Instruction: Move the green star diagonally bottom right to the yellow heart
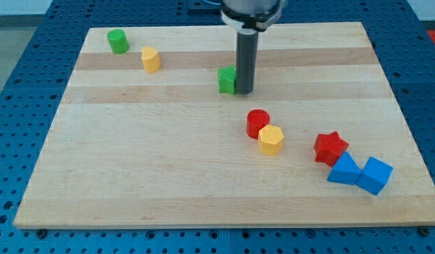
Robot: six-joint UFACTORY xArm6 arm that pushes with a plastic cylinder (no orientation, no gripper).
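Note:
A green block [226, 80], whose shape is hard to make out, sits near the top middle of the wooden board [168, 176]. My tip [244, 92] stands right against its right side and hides part of it. A yellow block [271, 140], hexagon-like, lies below and to the right of the tip, touching a red cylinder [257, 123]. Another yellow block [151, 60] lies at the upper left. I cannot tell which yellow block is the heart.
A green cylinder [118, 41] stands at the top left corner. A red star [331, 147], a blue triangular block [343, 170] and a blue cube [375, 175] cluster at the lower right near the board's edge.

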